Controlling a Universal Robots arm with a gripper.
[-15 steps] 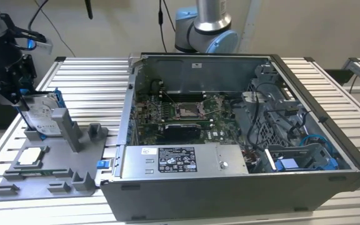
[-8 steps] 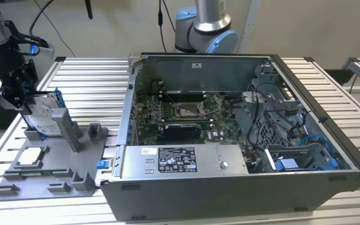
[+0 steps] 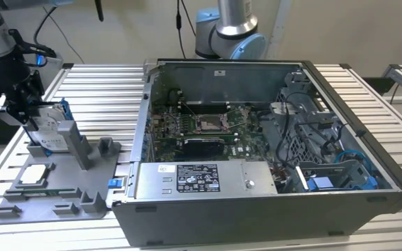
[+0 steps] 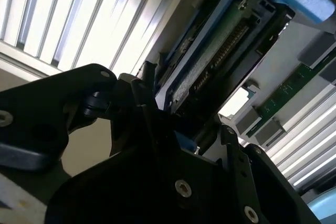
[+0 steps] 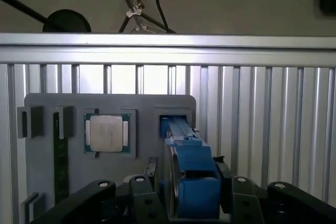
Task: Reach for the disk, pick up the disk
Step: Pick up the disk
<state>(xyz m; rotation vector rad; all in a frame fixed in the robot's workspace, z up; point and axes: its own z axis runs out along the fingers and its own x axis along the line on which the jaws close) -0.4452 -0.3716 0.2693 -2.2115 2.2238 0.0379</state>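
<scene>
In first wrist view, gripper (image 5: 185, 192) prob. straddles disk (image 5: 190, 156).

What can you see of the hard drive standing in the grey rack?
The hard drive is a flat silver-grey metal slab with a white label on one face, a circuit board on the other, and blue plastic rails along its edges. It stands on edge in a slot of the grey rack, at the exterior view's left of the open computer. The gripper is right at it.
</scene>
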